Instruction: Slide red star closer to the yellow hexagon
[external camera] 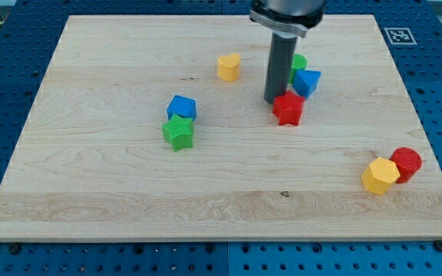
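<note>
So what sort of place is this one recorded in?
Probably a robotics lab bench: a wooden board on a blue perforated table, a fiducial marker at one corner, and my tip beside the red star.

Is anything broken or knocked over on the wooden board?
No, nothing stands out. The blocks all sit flat on the board, none tipped or cracked. My tip rests just at the view's left of the red star, and the yellow hexagon waits beside a red cylinder.
</note>
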Motion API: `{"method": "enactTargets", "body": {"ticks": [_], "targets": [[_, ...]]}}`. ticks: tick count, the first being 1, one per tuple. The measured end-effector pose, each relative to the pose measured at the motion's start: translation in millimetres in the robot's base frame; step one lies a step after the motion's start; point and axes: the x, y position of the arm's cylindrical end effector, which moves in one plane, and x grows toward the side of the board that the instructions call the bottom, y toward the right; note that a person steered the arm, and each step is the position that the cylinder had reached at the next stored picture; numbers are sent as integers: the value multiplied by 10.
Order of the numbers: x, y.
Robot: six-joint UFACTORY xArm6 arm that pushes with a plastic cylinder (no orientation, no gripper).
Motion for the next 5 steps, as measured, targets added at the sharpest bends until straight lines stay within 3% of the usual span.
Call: {"method": "enactTargets", "body": {"ticks": [3,5], "targets": [[567,525],[662,268]]}}
